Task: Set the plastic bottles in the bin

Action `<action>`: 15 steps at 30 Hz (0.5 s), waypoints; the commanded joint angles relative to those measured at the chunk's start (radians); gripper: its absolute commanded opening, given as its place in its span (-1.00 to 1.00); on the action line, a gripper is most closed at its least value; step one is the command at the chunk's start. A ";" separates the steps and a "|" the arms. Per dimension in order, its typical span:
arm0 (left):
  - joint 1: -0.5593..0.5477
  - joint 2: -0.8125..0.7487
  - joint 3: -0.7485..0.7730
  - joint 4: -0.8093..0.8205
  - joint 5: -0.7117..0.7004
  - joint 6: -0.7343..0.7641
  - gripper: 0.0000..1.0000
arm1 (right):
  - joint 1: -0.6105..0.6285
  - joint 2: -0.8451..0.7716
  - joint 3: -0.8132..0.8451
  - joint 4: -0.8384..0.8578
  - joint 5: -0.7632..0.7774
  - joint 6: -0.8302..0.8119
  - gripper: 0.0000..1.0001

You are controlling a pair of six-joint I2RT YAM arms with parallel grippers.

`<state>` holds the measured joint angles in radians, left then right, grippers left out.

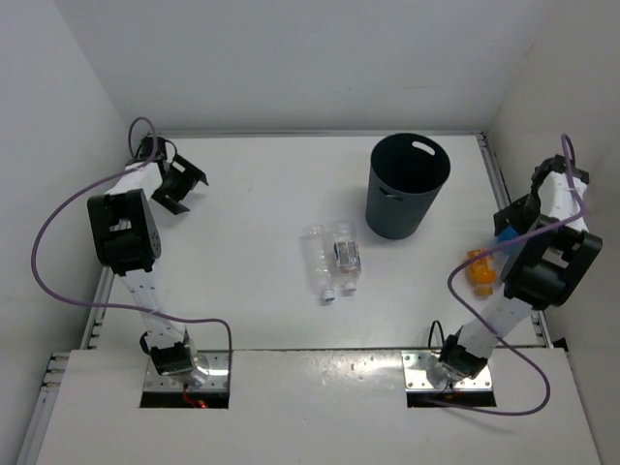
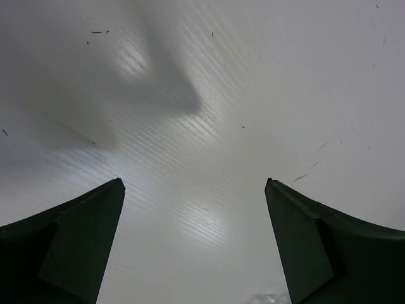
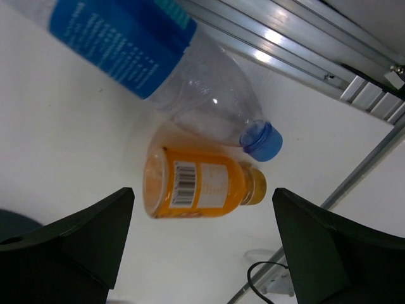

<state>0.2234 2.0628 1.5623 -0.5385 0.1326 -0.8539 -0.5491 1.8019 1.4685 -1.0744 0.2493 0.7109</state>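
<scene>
Bin [image 1: 407, 184] upper right of centre on table [image 1: 252, 194], first bottle [image 1: 320, 260] mid-frame just left of second bottle [image 1: 346, 254], both lower left of bin, third bottle [image 1: 480, 270] at right edge, fourth bottle [image 3: 190, 95] just beside it

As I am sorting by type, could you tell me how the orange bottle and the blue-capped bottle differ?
The orange bottle is orange with a white barcode label; the blue-capped bottle is clear with a blue label. The orange bottle is shorter than the blue-capped bottle, and its cap is orange. Both lie on their sides, close together.
</scene>
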 commanded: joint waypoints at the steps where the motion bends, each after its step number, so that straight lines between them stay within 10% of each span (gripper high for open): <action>1: -0.002 -0.006 0.010 -0.006 0.018 0.000 1.00 | -0.020 0.034 0.007 -0.005 0.017 -0.018 0.82; 15: -0.012 -0.015 -0.013 -0.006 0.007 0.041 1.00 | -0.077 0.220 0.136 0.044 0.084 -0.070 0.56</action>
<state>0.2211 2.0628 1.5524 -0.5423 0.1345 -0.8238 -0.6216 1.9896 1.5295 -1.0519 0.3103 0.6678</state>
